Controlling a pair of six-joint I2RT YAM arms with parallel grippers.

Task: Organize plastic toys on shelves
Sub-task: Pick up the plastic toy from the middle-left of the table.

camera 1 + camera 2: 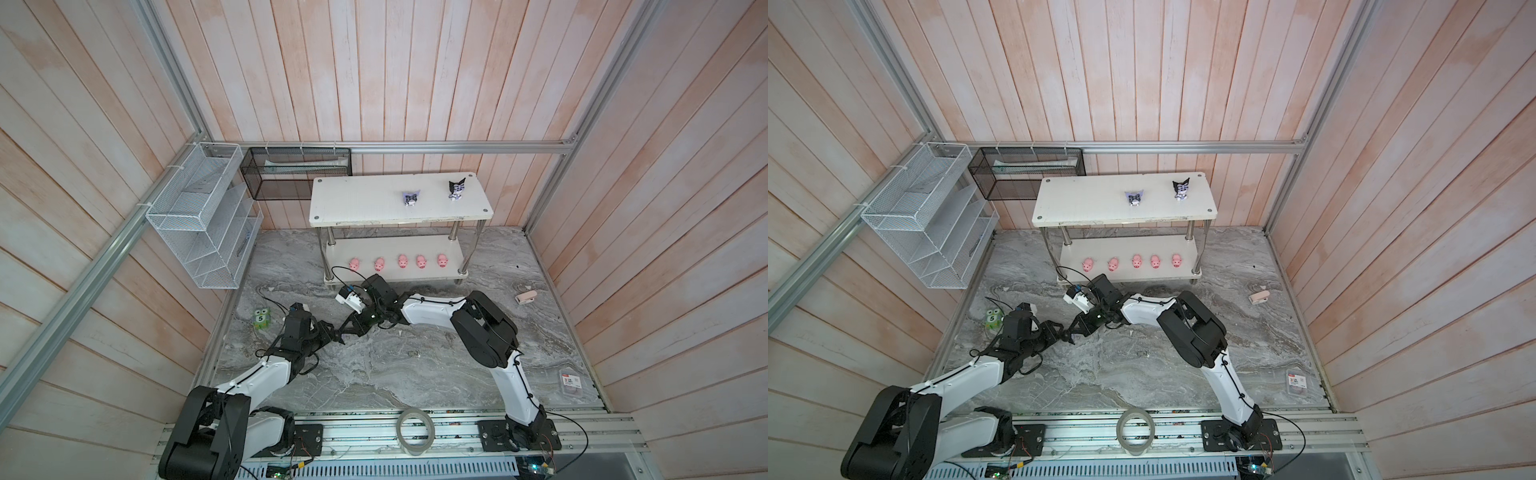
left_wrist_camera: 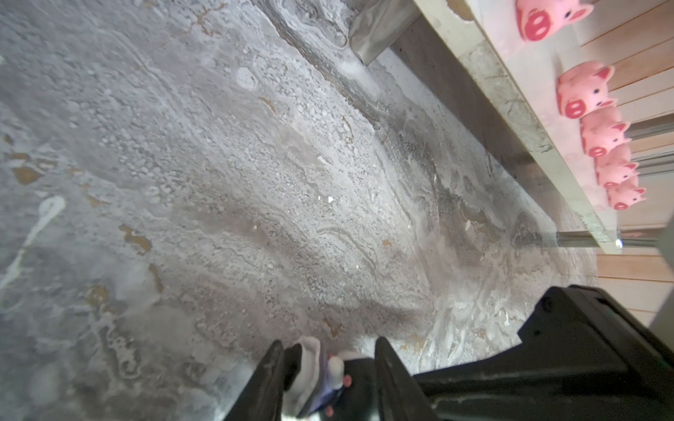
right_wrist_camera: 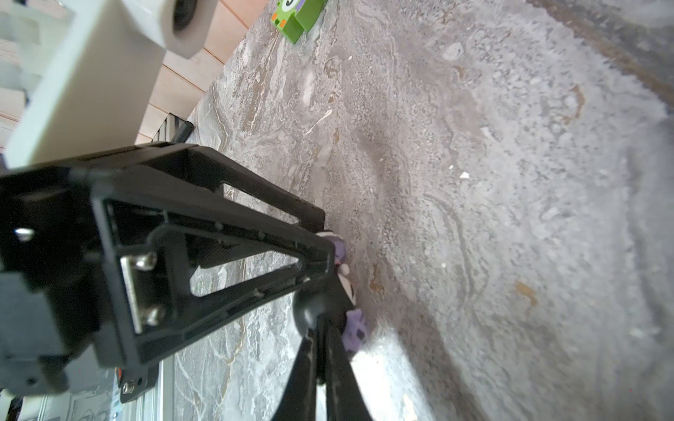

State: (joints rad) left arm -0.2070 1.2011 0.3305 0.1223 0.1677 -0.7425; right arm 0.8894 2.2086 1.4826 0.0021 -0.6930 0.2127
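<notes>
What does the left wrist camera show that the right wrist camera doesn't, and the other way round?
Only the left wrist view: five pink plastic pig figures in a row on the white rack's lower board, beside a chrome leg. Only the right wrist view: the green block-shaped toy on the grey marbled tabletop. Both: the tiny black-purple-white figurine between the fingers of the left gripper, the tips of the right gripper at it, and that tabletop.

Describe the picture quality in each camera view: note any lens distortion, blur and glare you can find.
In both top views, soft even light, and the wide lens splays the wall planks outward. Left wrist view: the figurine close to the lens is blurred, the pink pigs sharper. Right wrist view: glare whitens the table; the white housing is out of focus.
</notes>
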